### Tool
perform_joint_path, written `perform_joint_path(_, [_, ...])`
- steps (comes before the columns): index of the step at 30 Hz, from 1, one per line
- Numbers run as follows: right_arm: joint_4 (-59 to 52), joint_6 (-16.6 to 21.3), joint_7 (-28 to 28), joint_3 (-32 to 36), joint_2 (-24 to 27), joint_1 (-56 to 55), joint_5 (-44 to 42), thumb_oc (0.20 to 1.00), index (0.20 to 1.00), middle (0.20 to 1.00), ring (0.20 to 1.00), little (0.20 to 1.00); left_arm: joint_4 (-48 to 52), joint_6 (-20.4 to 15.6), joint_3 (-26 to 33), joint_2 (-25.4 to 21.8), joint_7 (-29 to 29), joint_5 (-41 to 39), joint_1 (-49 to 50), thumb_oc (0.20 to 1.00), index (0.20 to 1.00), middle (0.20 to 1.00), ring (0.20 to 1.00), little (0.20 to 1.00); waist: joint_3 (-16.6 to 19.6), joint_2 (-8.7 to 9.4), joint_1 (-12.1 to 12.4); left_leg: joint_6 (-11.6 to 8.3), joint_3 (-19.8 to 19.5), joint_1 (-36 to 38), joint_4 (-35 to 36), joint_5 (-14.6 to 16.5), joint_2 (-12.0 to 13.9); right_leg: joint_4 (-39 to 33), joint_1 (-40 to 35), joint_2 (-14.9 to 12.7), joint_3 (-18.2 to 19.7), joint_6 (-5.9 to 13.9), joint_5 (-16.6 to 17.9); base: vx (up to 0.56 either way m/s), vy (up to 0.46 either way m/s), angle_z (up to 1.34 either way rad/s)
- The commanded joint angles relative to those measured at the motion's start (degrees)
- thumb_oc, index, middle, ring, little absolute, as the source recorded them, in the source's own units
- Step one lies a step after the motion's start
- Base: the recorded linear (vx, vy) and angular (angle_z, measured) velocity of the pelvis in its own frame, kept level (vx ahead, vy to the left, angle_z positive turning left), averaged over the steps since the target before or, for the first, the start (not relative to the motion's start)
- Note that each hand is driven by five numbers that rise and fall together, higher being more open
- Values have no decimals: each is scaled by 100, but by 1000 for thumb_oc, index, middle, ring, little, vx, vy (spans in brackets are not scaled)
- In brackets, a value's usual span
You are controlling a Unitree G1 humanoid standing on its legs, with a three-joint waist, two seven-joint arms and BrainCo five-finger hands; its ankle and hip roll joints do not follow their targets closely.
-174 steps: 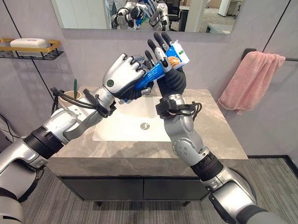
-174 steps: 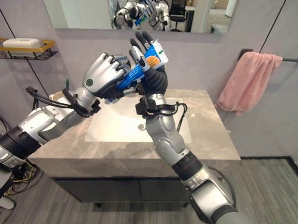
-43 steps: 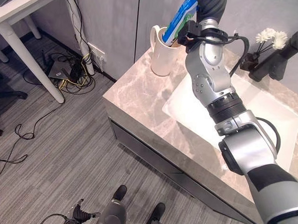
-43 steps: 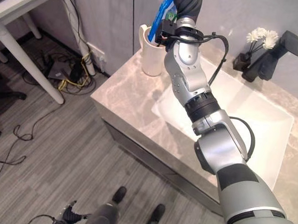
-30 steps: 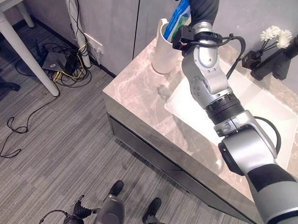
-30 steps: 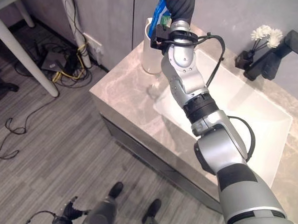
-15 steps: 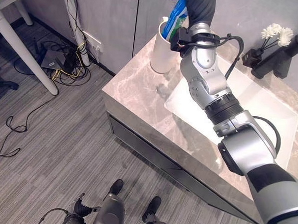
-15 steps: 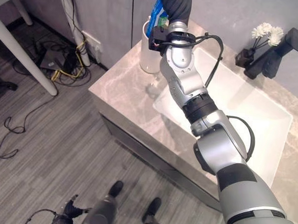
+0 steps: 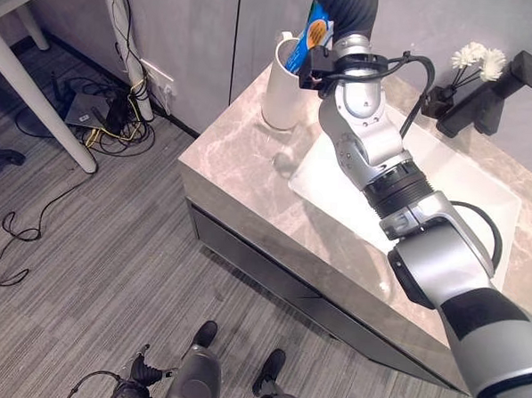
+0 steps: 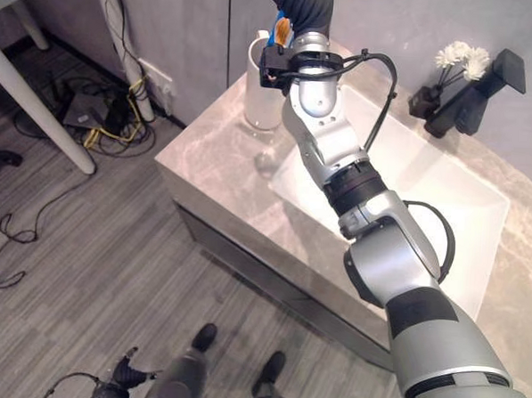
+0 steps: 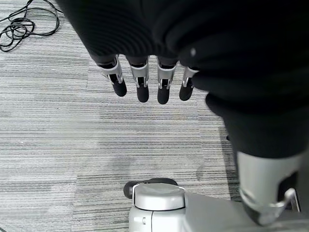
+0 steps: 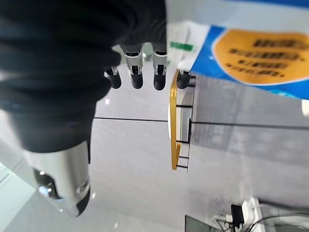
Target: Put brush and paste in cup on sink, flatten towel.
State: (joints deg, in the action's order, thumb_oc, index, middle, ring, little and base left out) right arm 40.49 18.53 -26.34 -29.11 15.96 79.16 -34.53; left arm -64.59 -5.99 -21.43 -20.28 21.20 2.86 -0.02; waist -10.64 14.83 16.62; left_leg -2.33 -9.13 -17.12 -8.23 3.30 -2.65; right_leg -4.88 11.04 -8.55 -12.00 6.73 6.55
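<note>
A white cup [image 9: 278, 97] stands on the left end of the marble counter [image 9: 241, 162]. The blue toothpaste tube [image 9: 316, 32] leans out of the cup's mouth with its orange-marked end up. My right hand [image 9: 349, 5] is right above the cup, against the tube's upper end. In the right wrist view its fingers [image 12: 136, 77] are straight, with the tube [image 12: 251, 53] lying beside them at the upper right. My left hand [image 11: 143, 87] hangs down over the grey floor with its fingers straight and nothing in it.
The white sink basin [image 9: 462, 200] lies right of the cup. A black faucet [image 9: 499, 95] and a small vase of white flowers [image 9: 472, 58] are behind it. Cables [image 9: 101, 110] and a white table leg [image 9: 40, 80] are on the floor at the left.
Earlier both hands held the tube before the mirror. The left hand has let go, the view has swung to the counter's left end, and the right hand has brought the tube into the cup.
</note>
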Motion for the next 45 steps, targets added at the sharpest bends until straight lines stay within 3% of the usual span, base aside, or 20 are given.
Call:
perform_joint_path(1, [-284, 155, -280, 179, 140, 496, 472, 1000, 1000, 1000, 1000, 1000, -321, -33, -54, -84, 84, 152, -61, 1000, 1000, 1000, 1000, 1000, -47, -86, 55, 366, 331, 211, 2, 75, -301, 105, -875, -263, 431, 380, 499, 11, 3, -11])
perform_joint_path(11, [-1065, 114, -667, 696, 529, 150, 1321, 1000, 1000, 1000, 1000, 1000, -593, 36, 89, 32, 61, 369, -98, 1000, 1000, 1000, 1000, 1000, 326, -354, -138, 383, 746, 776, 227, 78, -174, 138, -1007, -197, 547, 365, 403, 11, 24, -18])
perform_joint_path(14, [-1594, 177, -792, 979, 921, -118, 1516, 1000, 1000, 1000, 1000, 1000, -616, 64, 219, 84, 111, 396, -89, 1000, 1000, 1000, 1000, 1000, 437, -445, -259, 381, 870, 974, 418, 8, -114, 128, -1052, -166, 561, 373, 378, -8, 23, -34])
perform_joint_path(16, [-2177, 199, -974, 1361, 1420, -633, 1875, 1000, 1000, 1000, 1000, 1000, -684, 105, 326, 170, 96, 438, -99, 1000, 1000, 1000, 1000, 1000, 572, -553, -443, 390, 905, 1134, 602, -58, -78, 104, -1080, -148, 592, 363, 292, 4, 31, -14])
perform_joint_path(17, [-2209, 184, -981, 1375, 1421, -667, 1890, 1000, 1000, 1000, 1000, 1000, -686, 104, 316, 167, 97, 440, -93, 1000, 1000, 1000, 1000, 1000, 576, -551, -438, 389, 901, 1150, 622, -65, -77, 104, -1088, -147, 589, 362, 288, -2, 32, -3])
perform_joint_path(19, [-2685, 112, -1160, 1763, 2046, -1315, 2449, 1000, 1000, 1000, 1000, 1000, -718, 126, 429, 258, 68, 535, -76, 1000, 1000, 1000, 1000, 1000, 671, -657, -622, 385, 962, 1292, 861, -173, -53, 36, -1079, -124, 639, 363, 208, -33, 34, -1])
perform_joint_path(22, [-3226, 249, -1038, 2370, 2211, -2392, 2369, 1000, 1000, 1000, 1000, 1000, -807, 182, 589, 443, -63, 516, -28, 1000, 1000, 1000, 1000, 1000, 767, -804, -907, 356, 1122, 1432, 1225, -357, -24, -6, -985, -139, 714, 381, 149, -98, 37, -20])
perform_joint_path(23, [-3258, 238, -1038, 2391, 2211, -2433, 2378, 1000, 1000, 1000, 1000, 1000, -808, 182, 576, 439, -63, 518, -19, 1000, 1000, 1000, 1000, 1000, 778, -801, -894, 355, 1124, 1444, 1245, -366, -22, -6, -985, -137, 716, 381, 147, -89, 26, -46])
perform_joint_path(26, [-3738, -6, -1263, 3000, 2572, -3671, 3347, 1000, 1000, 1000, 1000, 1000, -857, 192, 750, 542, -135, 677, 7, 1000, 1000, 1000, 1000, 1000, 788, -933, -1162, 355, 1218, 1482, 1323, -386, -5, 2, -923, -159, 798, 400, 121, -97, 23, -28])
perform_joint_path(27, [-3962, -83, -1431, 3487, 2520, -4416, 3685, 1000, 1000, 1000, 1000, 1000, -880, 194, 833, 570, -126, 771, 15, 1000, 1000, 1000, 1000, 1000, 788, -1002, -1309, 355, 1261, 1475, 1323, -382, -6, 13, -881, -169, 852, 413, 107, -99, 32, -14])
perform_joint_path(31, [-3899, -278, -1852, 4314, 2298, -5654, 4161, 1000, 1000, 1000, 1000, 1000, -936, 192, 932, 623, -128, 904, 44, 1000, 1000, 1000, 1000, 1000, 810, -1075, -1493, 379, 1298, 1500, 1323, -400, -9, 47, -838, -204, 903, 423, 153, -64, 21, -22])
perform_joint_path(33, [-3743, -434, -2205, 4817, 1757, -6570, 4453, 1000, 1000, 1000, 1000, 1000, -962, 160, 1048, 691, -73, 957, 61, 1000, 1000, 1000, 1000, 1000, 849, -1147, -1633, 407, 1326, 1511, 1323, -395, -34, 47, -811, -243, 972, 427, 182, -48, 33, -7])
perform_joint_path(37, [-2582, -177, -2486, 5221, 835, -7301, 3515, 1000, 1000, 1000, 1000, 1000, -1006, 151, 1081, 800, -14, 945, 31, 1000, 1000, 1000, 1000, 1000, 899, -1198, -1735, 430, 1371, 1606, 1323, -305, -56, 40, -849, -271, 1063, 442, 152, -13, 21, -12])
perform_joint_path(41, [-761, -128, -2582, 5182, 358, -7624, 2531, 1000, 1000, 1000, 1000, 1000, -929, 89, 879, 856, -28, 933, 8, 1000, 1000, 1000, 1000, 1000, 904, -1236, -1803, 456, 1388, 1705, 1323, -259, -76, 99, -874, -277, 1125, 432, 132, 14, 15, -3])
perform_joint_path(42, [-164, -186, -2442, 5105, 356, -7656, 2292, 1000, 1000, 1000, 1000, 1000, -895, 76, 824, 849, -46, 932, 18, 1000, 1000, 1000, 1000, 1000, 904, -1235, -1802, 462, 1389, 1736, 1323, -243, -82, 118, -883, -271, 1133, 430, 119, -2, 33, -5])
perform_joint_path(43, [914, -482, -1939, 4581, 448, -7671, 2162, 1000, 1000, 1000, 1000, 1000, -806, 24, 700, 837, -88, 912, 31, 1000, 1000, 1000, 1000, 1000, 851, -1240, -1814, 479, 1425, 1810, 1300, -212, -107, 210, -868, -277, 1194, 427, 109, -28, 28, -6])
perform_joint_path(45, [1484, -635, -1666, 4243, 475, -7572, 2211, 1000, 1000, 1000, 1000, 1000, -755, 0, 693, 834, -95, 879, 64, 1000, 1000, 1000, 1000, 1000, 786, -1247, -1808, 483, 1493, 1849, 1280, -203, -95, 279, -826, -264, 1222, 438, 129, -78, -7, -13])
